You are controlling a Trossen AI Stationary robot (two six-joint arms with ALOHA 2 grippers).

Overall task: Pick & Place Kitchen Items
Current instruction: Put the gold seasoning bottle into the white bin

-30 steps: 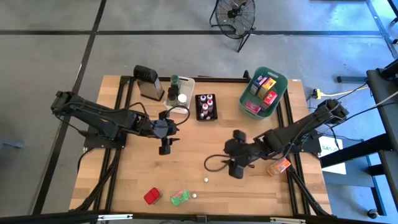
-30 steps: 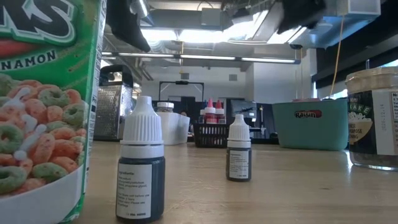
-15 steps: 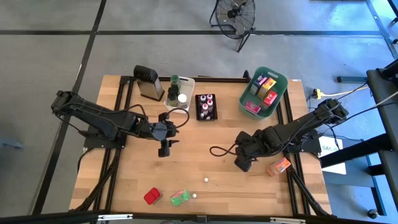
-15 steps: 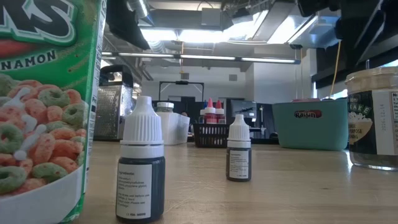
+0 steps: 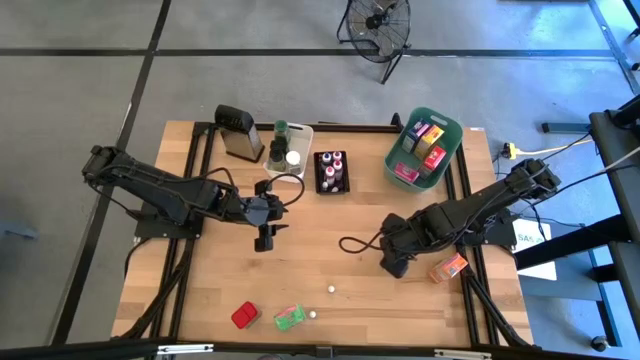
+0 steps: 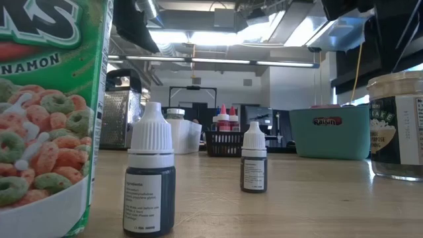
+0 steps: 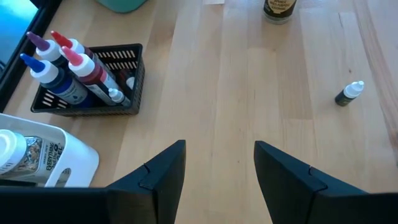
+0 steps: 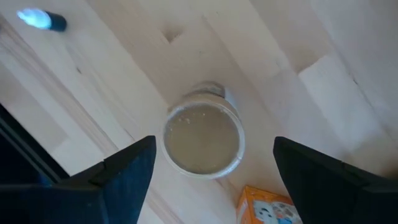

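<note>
My right hand hangs over the right half of the surface, fingers spread wide, gripping nothing. Straight below, between the two fingers, stands a jar, upright, seen mouth-on as a pale round top. Its long axis points up at me, so no turning of the wrist looks needed; a plain descent should put a finger on each side. An orange packet lies just beside the jar. I judge it could catch a finger on the way down.

Left hand waits over the middle-left of the surface, fingers apart and empty, facing the black basket of squeeze bottles. It is well apart from the jar; the right arm is plainly the nearer one.

Two small dropper bottles stand loose toward the front edge, by a cereal box. The teal bin with packets sits at the back right.
</note>
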